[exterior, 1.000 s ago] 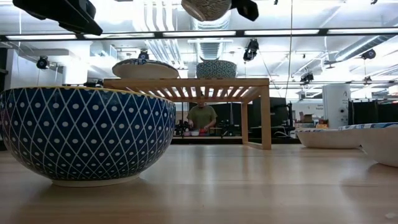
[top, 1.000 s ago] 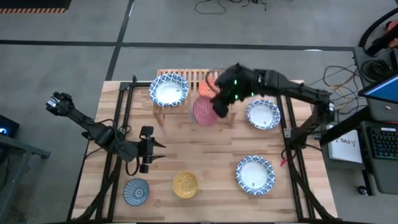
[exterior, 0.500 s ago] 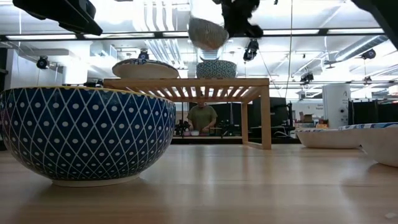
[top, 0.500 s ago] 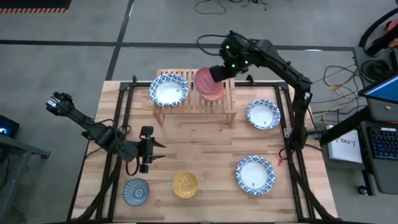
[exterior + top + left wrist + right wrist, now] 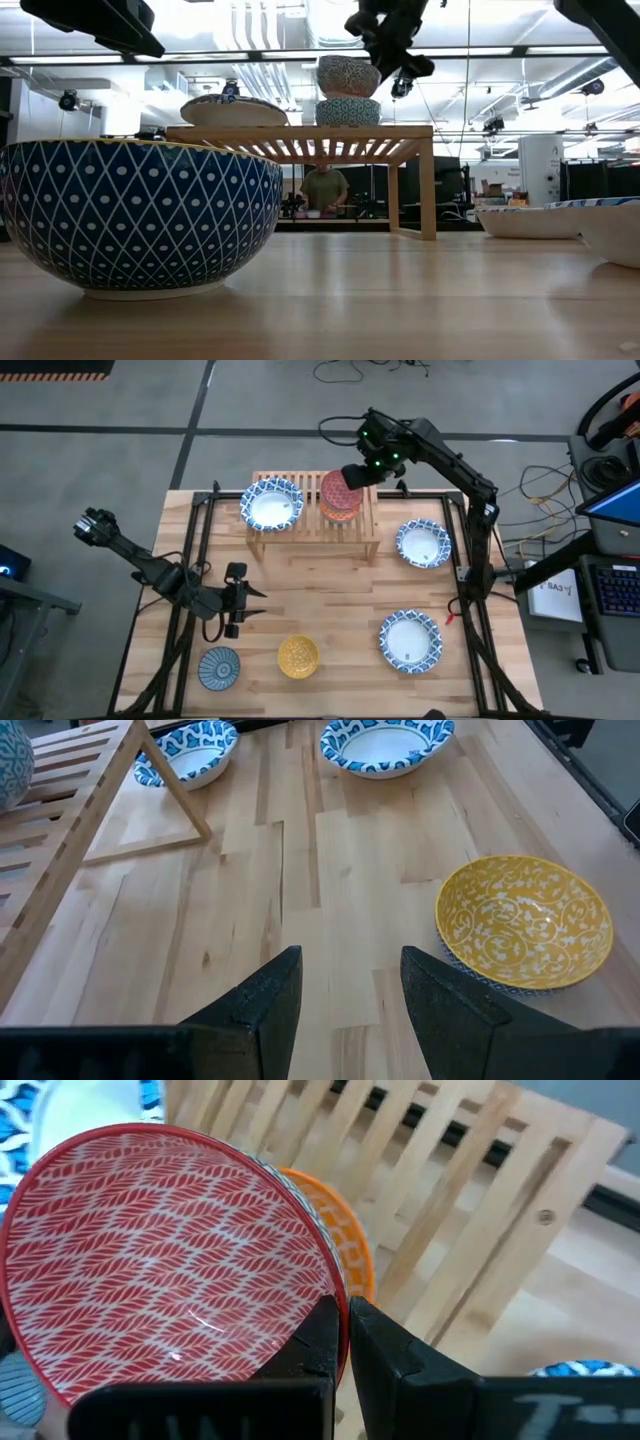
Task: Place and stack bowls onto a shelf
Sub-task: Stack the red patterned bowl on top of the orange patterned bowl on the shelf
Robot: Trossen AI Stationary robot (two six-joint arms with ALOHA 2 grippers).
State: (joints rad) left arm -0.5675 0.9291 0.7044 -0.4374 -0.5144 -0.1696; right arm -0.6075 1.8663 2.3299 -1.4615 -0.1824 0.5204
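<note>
From above, the right pincer [image 5: 352, 476] has swung in from the counter's middle over the last second and now hangs over the shelf [image 5: 372, 528] at the far edge, the red bowl [image 5: 338, 489] clamped by its rim and sitting right over the orange bowl [image 5: 340, 513] — so this stack is all but made, with only the release left, I'd say. A white bowl [image 5: 271, 503] already sits on the shelf's left end; two more white ones lie near the counter's right edge, and the yellow bowl [image 5: 298, 656] and grey-blue bowl [image 5: 219, 667] wait by the near edge. The left pincer [image 5: 236, 622] idles half-open, holding nothing, toward the counter's left side. At counter height, the carried bowl [image 5: 349, 76] has dropped from high above to rest just on the one below [image 5: 348, 111], with the pincer [image 5: 385, 62] at its right rim. The left wrist view shows its fingers apart over bare wood, the yellow bowl [image 5: 523, 921] just beside them. The right wrist view shows the fingers pinched tight on the red bowl's [image 5: 165, 1260] near rim — the orange rim [image 5: 341, 1240] peeks out beneath, the slats beyond.
</note>
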